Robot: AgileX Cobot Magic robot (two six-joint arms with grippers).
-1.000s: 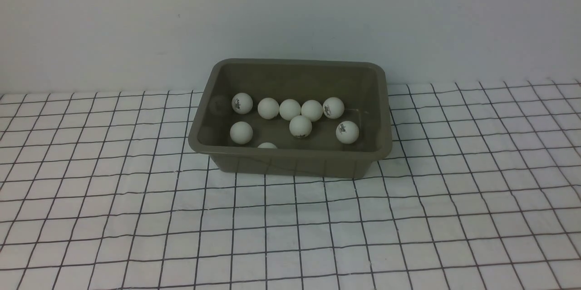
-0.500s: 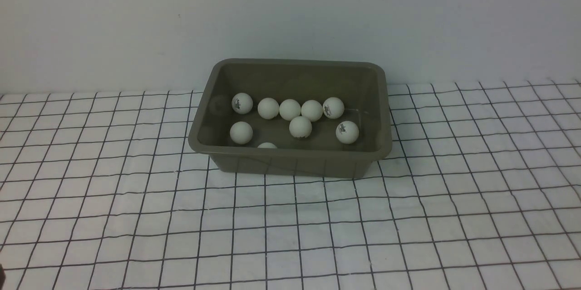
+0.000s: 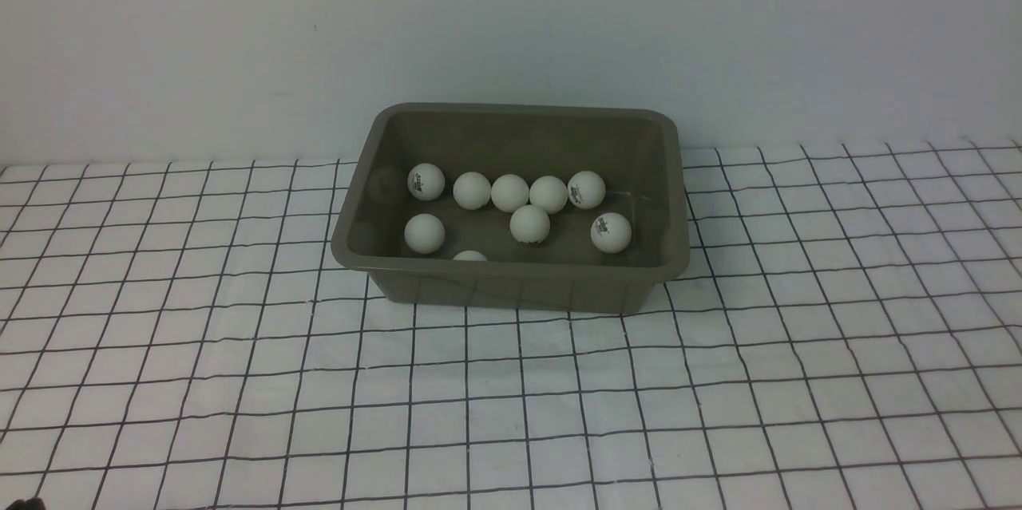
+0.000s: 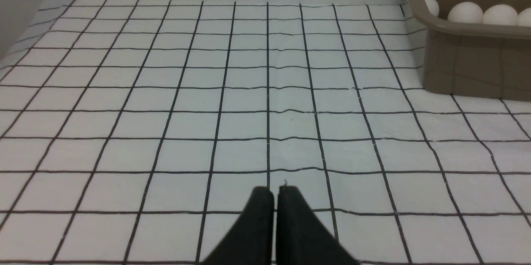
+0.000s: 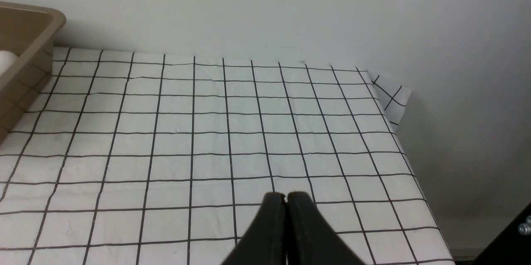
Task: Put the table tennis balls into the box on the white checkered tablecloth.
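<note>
**Front view: nine balls in box, cloth bare of balls**

Front view. Box [image 3: 511,286], olive-grey, no lid, stands on the cloth [image 3: 511,414] near the far wall. Balls [image 3: 529,223]: eight fully seen inside, a ninth showing only its top behind the near wall. None lies on the cloth in any view. Neither arm shows here, save a dark scrap at the lower left corner, too small to identify.

Left wrist view. Left gripper [image 4: 275,192]: tips pressed together, holding nothing, low over bare cloth. Box corner off to one side, with the tops of several balls above its rim.

Right wrist view. Right gripper [image 5: 286,198]: tips pressed together, holding nothing, over bare cloth. Adds the cloth's right edge and folded corner, unseen in the front view; only a sliver of box and one ball.

Judgement. Task appears complete. What remains is to hold both arms well apart from the box, avoiding any nudge to it or drag on the cloth.
</note>
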